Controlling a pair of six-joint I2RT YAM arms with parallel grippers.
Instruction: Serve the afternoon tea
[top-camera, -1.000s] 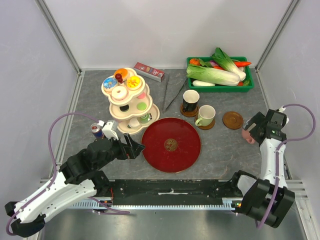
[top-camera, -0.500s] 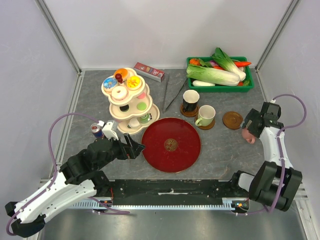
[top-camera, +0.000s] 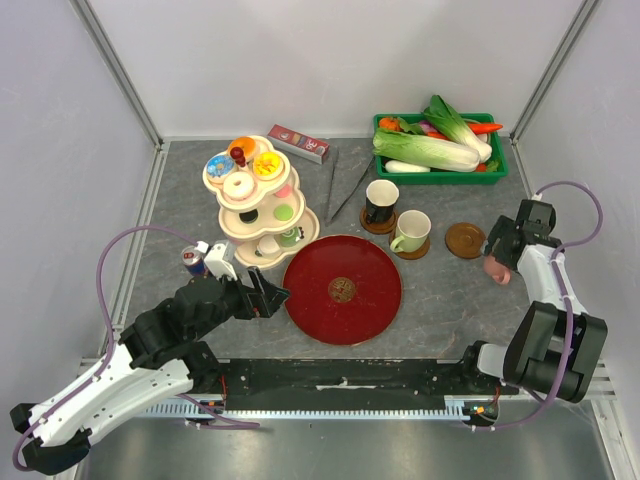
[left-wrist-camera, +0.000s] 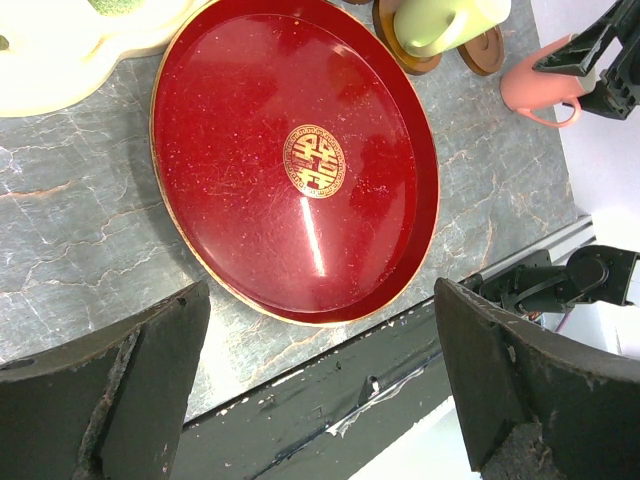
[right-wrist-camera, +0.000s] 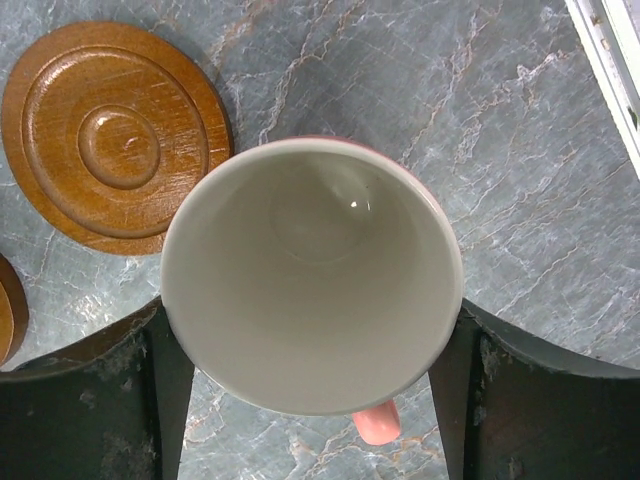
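pink mug stood upright on table just beside empty brown coaster, mouth up, long axis vertical, handle pointed toward near edge. Mug straddled by right gripper, one finger each side; actual clamping can't be told. left gripper spread wide beside left rim of red tray

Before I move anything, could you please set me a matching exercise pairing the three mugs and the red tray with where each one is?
Things:
1. pink mug
2. pale green mug
3. black mug
4. red tray

Places:
A. closest to the green crate
B. nearest the arms' bases, with a gold emblem at its middle
C. between the fingers of the right gripper
D. between the black mug and the bare coaster

Pairs: 1-C, 2-D, 3-A, 4-B.
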